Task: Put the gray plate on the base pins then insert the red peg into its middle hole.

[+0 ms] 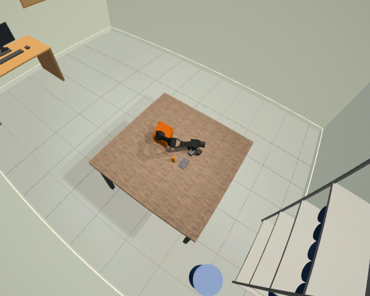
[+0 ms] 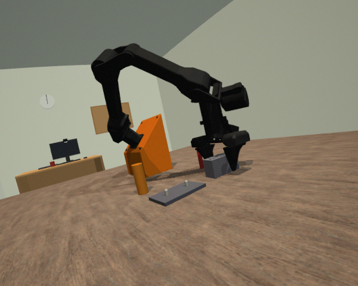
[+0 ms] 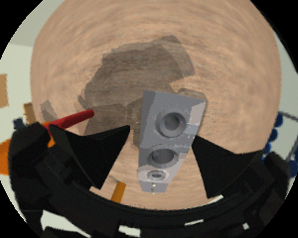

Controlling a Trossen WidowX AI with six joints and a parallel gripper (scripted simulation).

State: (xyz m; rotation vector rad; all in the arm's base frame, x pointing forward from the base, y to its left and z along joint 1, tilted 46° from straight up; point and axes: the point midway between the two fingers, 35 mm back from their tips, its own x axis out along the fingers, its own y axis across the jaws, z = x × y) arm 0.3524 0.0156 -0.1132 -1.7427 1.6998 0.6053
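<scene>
The gray plate (image 1: 191,153) (image 2: 212,168) (image 3: 149,119), a thick block with three holes along its top, stands on the table beyond the base. My gripper (image 2: 222,164) (image 3: 161,133) is open, low over the plate, with one finger on each side of it; the wrist view shows gaps between the fingers and the plate. The base (image 1: 187,163) (image 2: 176,191) (image 3: 161,188) is a flat dark slab on the table, with two bare, pale upright pins. The red peg (image 2: 200,161) (image 3: 72,120) stands upright behind the plate, partly hidden by a finger in the exterior view.
An orange cylinder (image 1: 173,159) (image 2: 139,180) (image 3: 118,192) stands upright beside the base. The orange block (image 1: 163,129) (image 2: 157,151) under the arm's foot stands farther back on the wooden table (image 1: 166,181) (image 2: 203,240).
</scene>
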